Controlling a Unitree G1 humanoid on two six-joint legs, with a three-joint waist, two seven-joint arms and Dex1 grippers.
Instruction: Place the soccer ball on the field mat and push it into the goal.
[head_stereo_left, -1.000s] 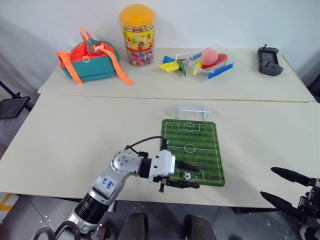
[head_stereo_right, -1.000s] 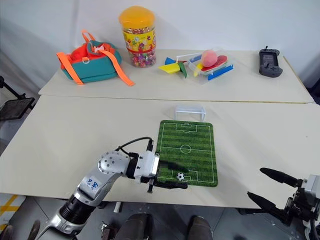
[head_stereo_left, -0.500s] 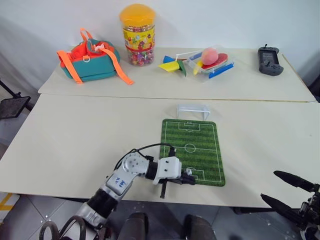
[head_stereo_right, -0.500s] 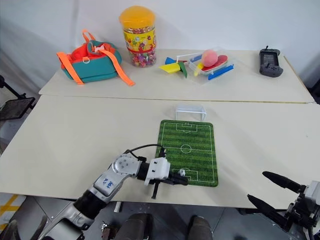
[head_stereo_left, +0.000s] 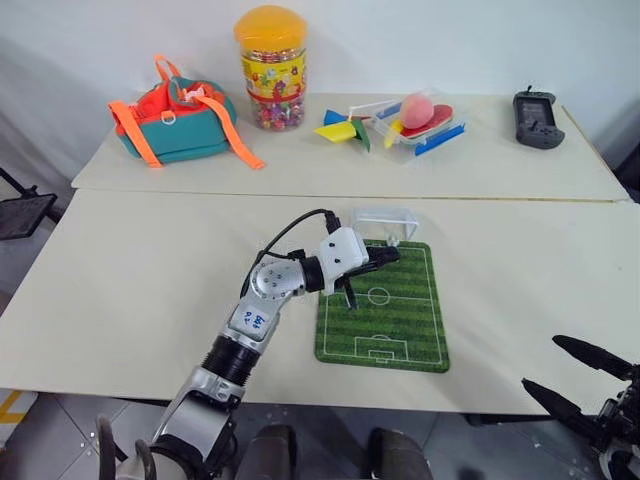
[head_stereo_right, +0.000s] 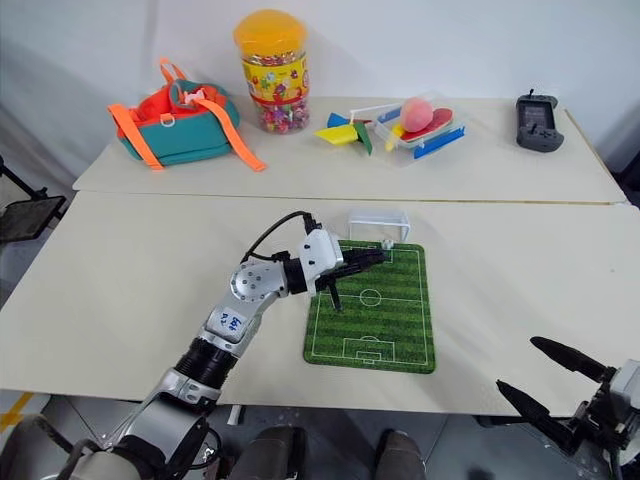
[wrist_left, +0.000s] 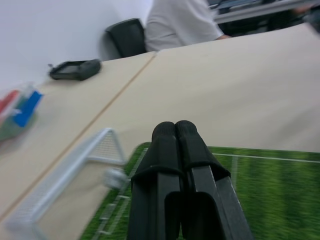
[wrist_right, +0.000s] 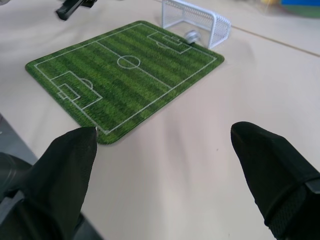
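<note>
The green field mat lies on the near table. The small white goal stands just past its far end. The tiny soccer ball sits at the goal's mouth by the mat's far edge, also seen in the right wrist view. My left gripper is shut and holds nothing. It reaches level over the mat's far end, with its tips close beside the ball. My right gripper hangs open and empty off the table's near right edge, well away from the mat.
On the far table stand a teal and orange bag, a jar of beads, a clear tray with a pink ball and a black controller. A person in a white shirt sits beyond the table.
My left gripper closed and swept from the mat's near end up to its far end. The ball went from the near penalty box to the goal's mouth. The right gripper stayed put.
</note>
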